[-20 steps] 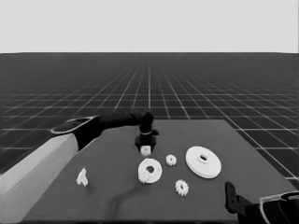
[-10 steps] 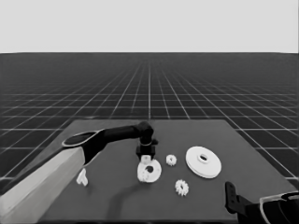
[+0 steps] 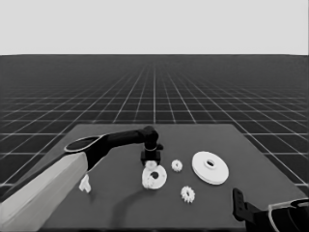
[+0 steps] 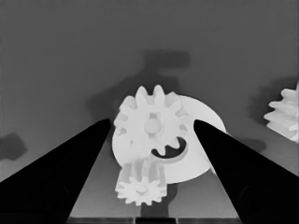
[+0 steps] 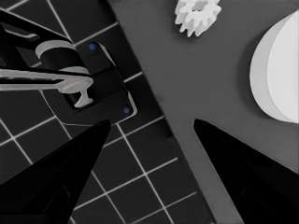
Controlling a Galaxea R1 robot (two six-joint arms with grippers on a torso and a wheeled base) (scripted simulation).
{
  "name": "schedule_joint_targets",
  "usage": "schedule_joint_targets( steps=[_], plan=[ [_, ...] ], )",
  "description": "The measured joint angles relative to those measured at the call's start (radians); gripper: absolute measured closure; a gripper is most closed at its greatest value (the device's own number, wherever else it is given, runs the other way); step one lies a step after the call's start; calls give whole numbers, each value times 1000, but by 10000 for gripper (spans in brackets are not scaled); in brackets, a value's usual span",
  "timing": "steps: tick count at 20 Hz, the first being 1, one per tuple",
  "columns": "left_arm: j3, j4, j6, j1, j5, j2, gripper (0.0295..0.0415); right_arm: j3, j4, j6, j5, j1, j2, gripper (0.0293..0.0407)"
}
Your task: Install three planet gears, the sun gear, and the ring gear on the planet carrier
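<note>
Hovering over smaller round part (image 3: 154, 177), left jaws (image 3: 150, 158) seemingly apart.

My head camera looks down across the table (image 3: 120, 212); my left wrist camera faces it closely; my right wrist camera overlooks its corner and floor grid (image 5: 140, 186).

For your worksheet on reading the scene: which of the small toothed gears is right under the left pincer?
The gear on the smaller round part: this gear lies between the open left pincer fingers. Two loose gears lie apart on the table, toward the larger round part.
</note>
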Motion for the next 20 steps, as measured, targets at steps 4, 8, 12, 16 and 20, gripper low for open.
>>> schedule_joint_targets(
  steps=[4, 8, 12, 16, 20],
  plan=[
    [119, -107, -65, -126, 68, -39, 326, 0, 0, 0, 0, 0, 0, 315],
    [123, -122, -68, -141, 73, -40, 326, 0, 0, 0, 0, 0, 0, 315],
    [999, -16, 844, -321, -469, -694, 296, 0, 0, 0, 0, 0, 0, 315],
    [1523, 36, 1399, -446, -726, -1293, 325, 0, 0, 0, 0, 0, 0, 315],
    [1586, 42, 1465, -461, -757, -1358, 326, 0, 0, 0, 0, 0, 0, 315]
  ],
)
